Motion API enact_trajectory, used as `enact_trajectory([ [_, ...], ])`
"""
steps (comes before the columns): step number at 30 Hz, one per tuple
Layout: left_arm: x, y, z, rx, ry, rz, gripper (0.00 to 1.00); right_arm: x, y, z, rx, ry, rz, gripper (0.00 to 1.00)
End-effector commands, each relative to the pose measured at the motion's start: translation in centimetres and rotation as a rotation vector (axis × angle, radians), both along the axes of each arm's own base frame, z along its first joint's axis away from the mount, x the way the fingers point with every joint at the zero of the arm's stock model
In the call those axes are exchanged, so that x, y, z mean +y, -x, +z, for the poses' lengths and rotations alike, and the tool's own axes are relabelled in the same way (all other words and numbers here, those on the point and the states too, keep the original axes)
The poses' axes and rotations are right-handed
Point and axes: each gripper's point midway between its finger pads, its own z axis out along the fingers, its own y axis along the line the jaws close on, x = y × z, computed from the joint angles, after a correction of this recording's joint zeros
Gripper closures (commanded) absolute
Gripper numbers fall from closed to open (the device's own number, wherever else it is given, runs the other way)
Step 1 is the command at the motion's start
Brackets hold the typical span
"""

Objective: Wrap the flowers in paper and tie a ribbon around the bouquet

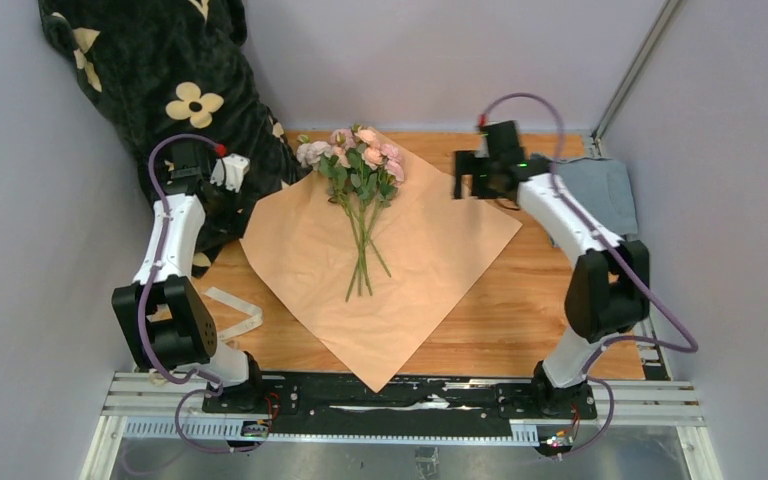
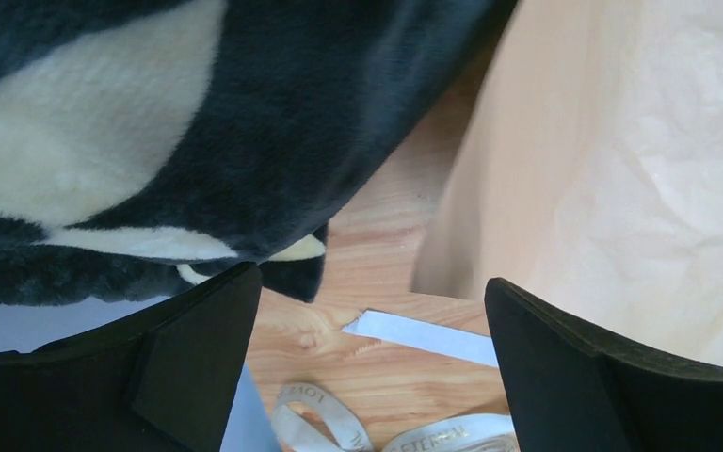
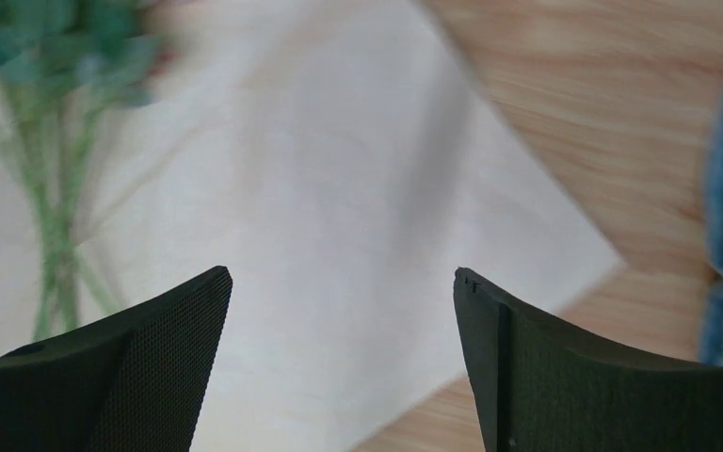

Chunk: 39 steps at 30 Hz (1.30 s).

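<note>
Peach-tan paper (image 1: 430, 270) lies spread as a diamond on the wooden table (image 1: 520, 320), one corner reaching the near edge. The flowers (image 1: 360, 170) rest on it, blooms toward the far edge, stems pointing near. Ribbon (image 1: 232, 312) sits loose by the left edge. Left gripper (image 2: 372, 292) hangs with jaws wide and empty beside the black blanket (image 1: 160, 70). The right gripper (image 3: 342, 278) is spread too, above the paper's right corner.
</note>
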Motion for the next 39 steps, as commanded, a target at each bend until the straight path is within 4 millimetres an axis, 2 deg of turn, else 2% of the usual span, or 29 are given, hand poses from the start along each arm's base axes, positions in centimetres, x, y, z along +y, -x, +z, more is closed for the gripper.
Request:
enact_trajectory([
  [1, 0.3, -1.2, -0.4, -0.059, 0.137, 0.092, 0.00, -12.9, 3.2, -6.7, 0.297, -0.091, -0.305, 0.10],
  [5, -0.6, -1.7, -1.2, -0.084, 0.232, 0.120, 0.00, -16.0, 2.7, -9.5, 0.317, -0.248, -0.415, 0.12],
  [8, -1.8, -2.0, -2.1, -0.091, 0.307, 0.114, 0.00, -17.2, 2.5, -11.4, 0.334, -0.350, -0.495, 0.19],
  [16, -2.8, -3.0, -4.8, -0.061, 0.390, 0.123, 0.02, -16.7, 1.9, -15.1, 0.369, -0.447, -0.504, 0.29],
  [19, -3.4, -3.2, -5.3, -0.051, 0.428, 0.110, 0.11, -16.4, 1.2, -15.6, 0.366, -0.480, -0.496, 0.34],
  [21, -4.1, -3.2, -5.5, -0.049, 0.464, 0.092, 0.28, -16.0, 0.7, -15.6, 0.363, -0.514, -0.482, 0.40],
  [23, -4.9, -3.3, -5.2, -0.055, 0.509, 0.064, 0.46, -15.6, 0.0, -15.3, 0.344, -0.548, -0.468, 0.51],
  [26, -5.8, -3.2, -5.1, -0.053, 0.554, 0.040, 0.88, -15.4, -0.6, -15.2, 0.328, -0.577, -0.462, 0.73],
  [27, -5.9, -3.2, -5.0, -0.053, 0.561, 0.036, 0.99, -15.5, -0.8, -15.1, 0.322, -0.584, -0.464, 0.81],
  [28, -6.0, -3.2, -5.0, -0.053, 0.565, 0.036, 1.00, -15.6, -1.0, -14.9, 0.317, -0.587, -0.468, 0.95],
  [29, -6.1, -3.1, -5.1, -0.051, 0.569, 0.034, 1.00, -15.9, -1.1, -14.7, 0.310, -0.589, -0.476, 1.00],
  [32, -6.7, -2.9, -5.0, -0.048, 0.577, 0.009, 1.00, -17.6, -1.0, -13.6, 0.266, -0.574, -0.518, 1.00],
  [35, -8.5, -3.0, -5.1, -0.037, 0.560, -0.055, 1.00, -20.5, -0.5, -11.1, 0.177, -0.519, -0.569, 1.00],
  [39, -11.8, -3.8, -5.2, -0.010, 0.538, -0.141, 1.00, -24.0, 1.0, -8.8, 0.106, -0.392, -0.623, 1.00],
])
